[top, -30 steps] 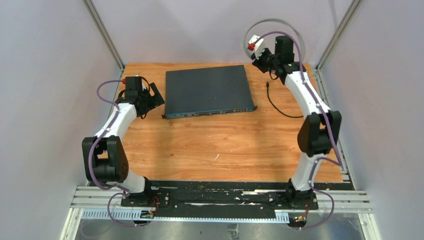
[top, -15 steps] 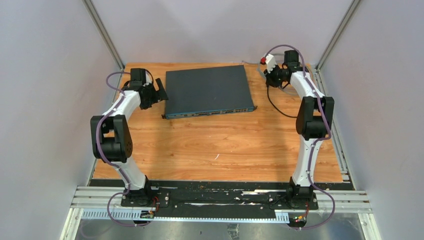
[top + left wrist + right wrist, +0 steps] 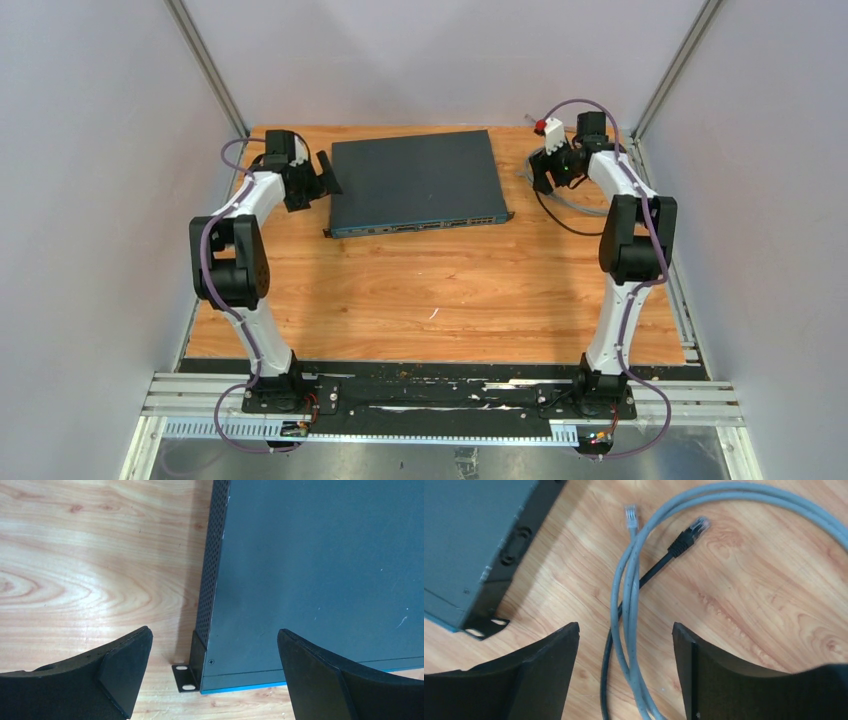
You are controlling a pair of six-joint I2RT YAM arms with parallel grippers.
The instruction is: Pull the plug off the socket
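Nothing legible shows in any of the views. The network switch [image 3: 415, 180] has a row of ports along its near front edge, and any marks there are too small to make out from above. Up close, its dark top and perforated left side carry no readable print. On the wood at the far right, the clear plug [image 3: 630, 516] and the black plug [image 3: 684, 537] carry no lettering that can be read.

grey cable [image 3: 633, 595] – cut off btm & rt edge | switch [image 3: 415, 180] ports – too small
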